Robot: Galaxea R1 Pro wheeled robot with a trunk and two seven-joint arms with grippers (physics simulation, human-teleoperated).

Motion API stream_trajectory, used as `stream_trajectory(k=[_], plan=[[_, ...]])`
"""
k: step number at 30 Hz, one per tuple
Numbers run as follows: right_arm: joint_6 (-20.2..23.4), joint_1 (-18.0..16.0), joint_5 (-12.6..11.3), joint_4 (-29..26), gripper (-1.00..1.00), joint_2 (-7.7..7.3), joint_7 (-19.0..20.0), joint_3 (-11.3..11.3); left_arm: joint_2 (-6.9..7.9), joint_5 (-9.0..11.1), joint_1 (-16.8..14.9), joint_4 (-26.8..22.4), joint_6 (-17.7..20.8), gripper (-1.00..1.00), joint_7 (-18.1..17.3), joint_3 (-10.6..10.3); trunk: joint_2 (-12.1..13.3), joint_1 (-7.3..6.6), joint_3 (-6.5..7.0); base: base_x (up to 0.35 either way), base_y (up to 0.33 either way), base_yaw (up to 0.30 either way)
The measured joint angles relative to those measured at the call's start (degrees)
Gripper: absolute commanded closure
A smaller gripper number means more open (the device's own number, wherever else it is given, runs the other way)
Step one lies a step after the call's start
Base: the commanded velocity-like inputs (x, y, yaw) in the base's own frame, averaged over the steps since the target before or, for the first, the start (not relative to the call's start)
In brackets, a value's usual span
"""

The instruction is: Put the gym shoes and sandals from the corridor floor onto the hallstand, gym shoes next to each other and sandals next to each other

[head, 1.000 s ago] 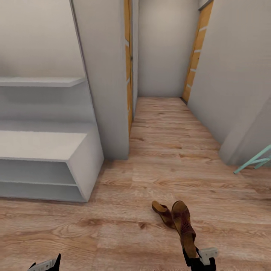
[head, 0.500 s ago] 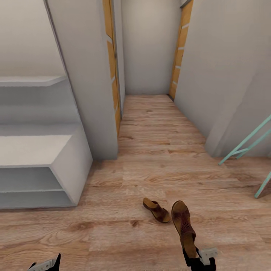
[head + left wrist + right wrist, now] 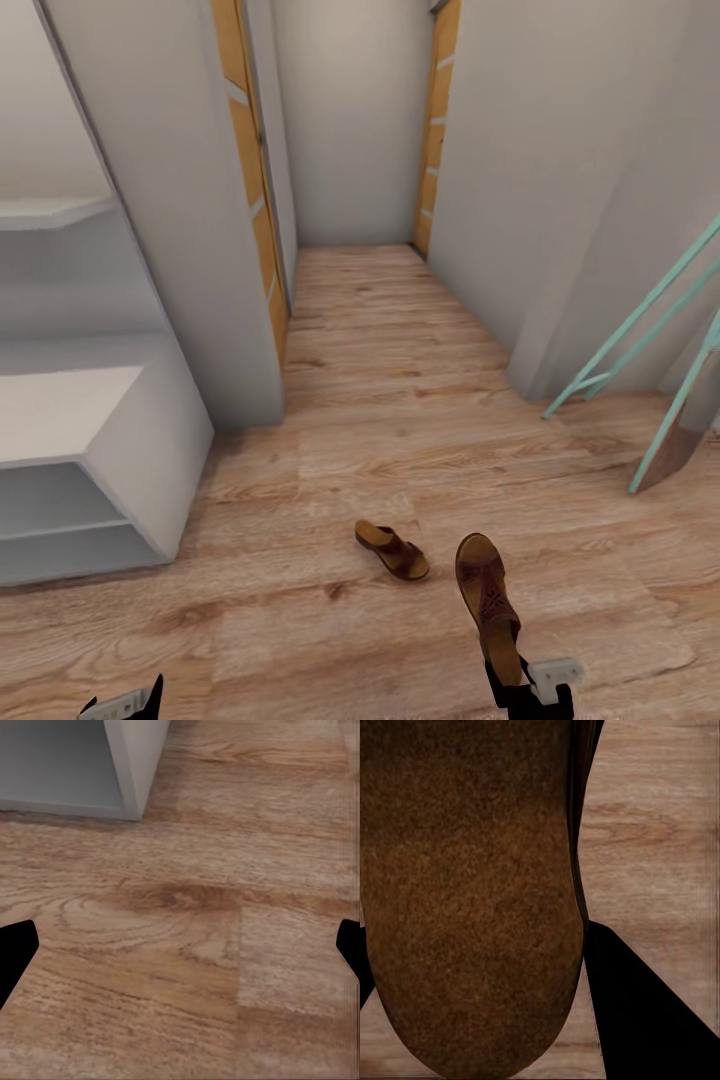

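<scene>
- Right claw (image 3: 522, 682) is clamped on one flat brown leather sandal (image 3: 487, 592), which sticks out ahead of it, clear of the wood-grain plank floor (image 3: 400, 400).
- Its brown open-strap mate (image 3: 391, 549) lies on the floor ahead-left of that claw.
- Left claw (image 3: 180, 945) hangs apart, empty.
- Carry step, I'd say; next, keep swinging right.

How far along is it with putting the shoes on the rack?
Early, it seems. The light grey hallstand's bench top looks bare where visible. The right gripper holds one brown leather sandal; the other brown sandal lies on the wood-plank floor. That pair needs racking.
</scene>
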Motion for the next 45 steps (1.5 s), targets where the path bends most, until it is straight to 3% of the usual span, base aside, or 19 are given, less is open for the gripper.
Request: stream_trajectory(k=[25, 45], plan=[[0.0, 0.0, -0.01, 0.07, 1.0, 0.0, 0.0, 0.0, 0.0, -0.08, 0.0, 0.04, 0.05, -1.0, -0.01, -1.34, 0.0, 0.0, -1.42, 0.0, 0.01, -0.226], [0.0, -0.01, -0.02, -0.02, 1.0, 0.01, 0.01, 0.0, 0.0, -0.07, 0.01, 0.0, 0.06, -1.0, -0.02, -1.33, 0.0, 0.01, -2.56, -0.008, 0.285, -0.226]])
